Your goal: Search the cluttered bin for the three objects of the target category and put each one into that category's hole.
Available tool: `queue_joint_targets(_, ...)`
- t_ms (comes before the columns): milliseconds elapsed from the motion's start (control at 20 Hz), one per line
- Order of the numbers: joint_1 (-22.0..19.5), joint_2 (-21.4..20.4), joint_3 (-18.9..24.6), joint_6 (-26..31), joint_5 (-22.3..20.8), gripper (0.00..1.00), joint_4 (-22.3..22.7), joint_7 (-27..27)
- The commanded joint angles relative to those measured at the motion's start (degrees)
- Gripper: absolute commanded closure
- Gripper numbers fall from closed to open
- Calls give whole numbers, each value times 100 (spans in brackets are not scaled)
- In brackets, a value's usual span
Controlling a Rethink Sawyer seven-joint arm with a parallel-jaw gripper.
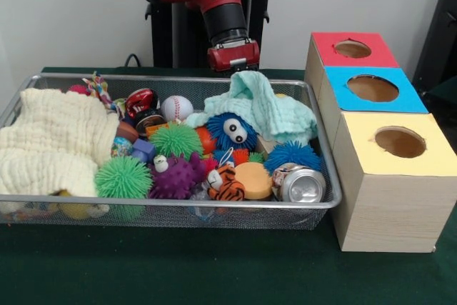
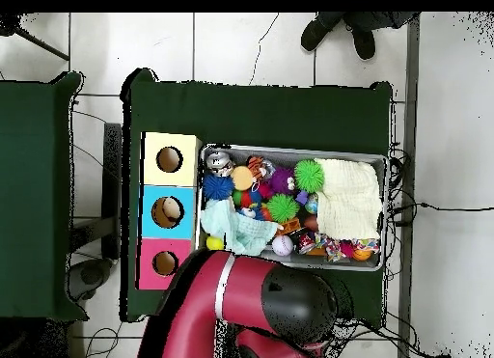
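Note:
A wire mesh bin (image 1: 171, 203) (image 2: 381, 161) holds a heap of toys. Among them are a green spiky ball (image 1: 124, 177), a second green one (image 1: 175, 140), a purple spiky ball (image 1: 175, 176) and a blue fuzzy ball with eyes (image 1: 232, 131). There are also a baseball (image 1: 176, 108), a tiger toy (image 1: 226, 183), an orange disc (image 1: 254, 179) and a dented can (image 1: 300, 184). Three boxes stand beside the bin with holes in red (image 1: 353, 48), blue (image 1: 373, 88) and yellow (image 1: 400, 141) tops. My gripper (image 1: 233, 58) hangs behind the bin's far rim, above a mint cloth (image 1: 268, 108); its tips are hidden.
A cream cloth (image 1: 53, 144) (image 2: 347, 195) covers one end of the bin. The red arm (image 2: 241, 311) fills the bottom of the overhead view. A person's shoes (image 2: 333, 31) show on the floor beyond the table. Green felt table (image 1: 214, 269) lies in front of the bin.

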Motion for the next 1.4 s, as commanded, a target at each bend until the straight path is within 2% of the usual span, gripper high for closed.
queue_joint_targets(50,12,946,396,819,825,0,-1180,436)
queue_joint_targets(400,77,1013,361,700,933,0,-1219,462)
queue_joint_targets(1150,129,1582,366,334,1222,0,-1942,410)
queue_joint_targets(1400,225,1521,343,429,1300,0,-1913,485)
